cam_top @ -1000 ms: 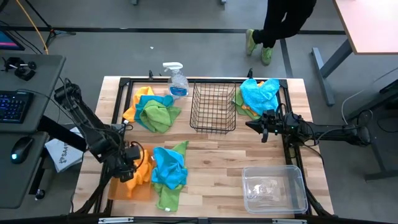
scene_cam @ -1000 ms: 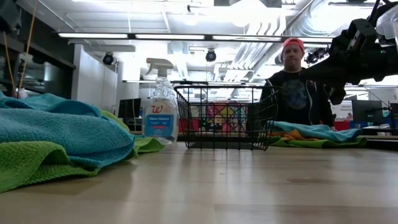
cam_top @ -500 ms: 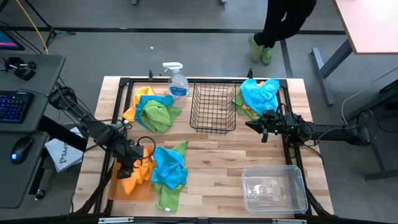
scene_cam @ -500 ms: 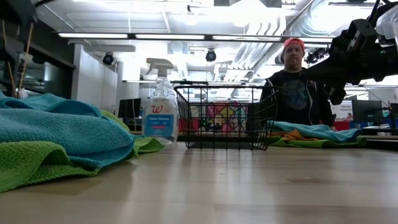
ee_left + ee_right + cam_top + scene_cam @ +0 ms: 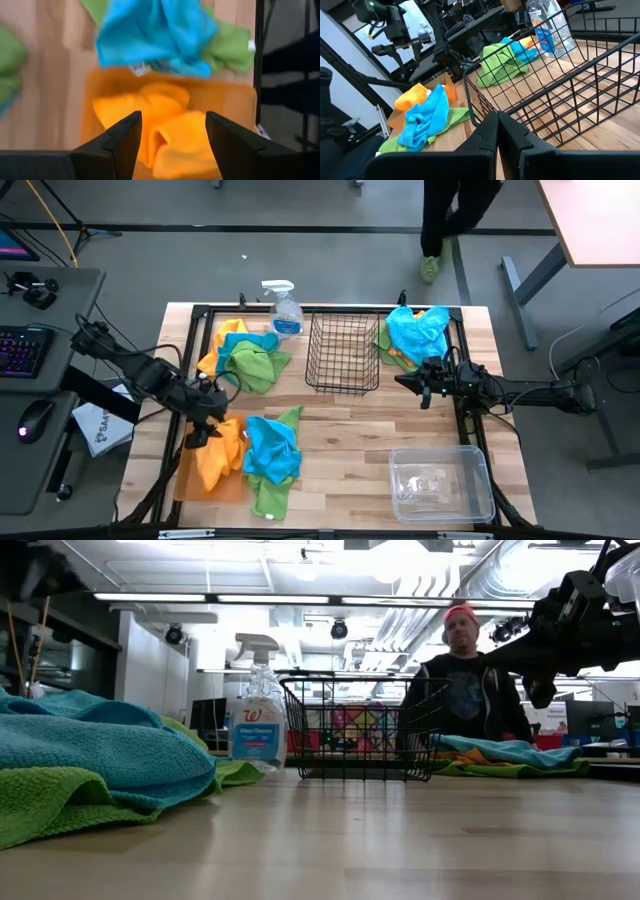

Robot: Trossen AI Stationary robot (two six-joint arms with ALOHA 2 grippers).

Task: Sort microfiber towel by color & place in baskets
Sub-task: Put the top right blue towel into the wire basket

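Wooden counter point(image 5: 340, 425) under both arms, a person standing beyond its far edge. My left claw point(image 5: 170, 137) hangs half open and empty just over the orange towel point(image 5: 218, 458), which lies crumpled in soft folds on the flat orange tray point(image 5: 90, 100). My worry: the blue towel point(image 5: 272, 450) and green towel point(image 5: 272, 492) overlap the tray's edge, so a careless grab could drag orange back out. My right claw point(image 5: 496, 132) is shut, empty, near the wire basket point(image 5: 343, 352).
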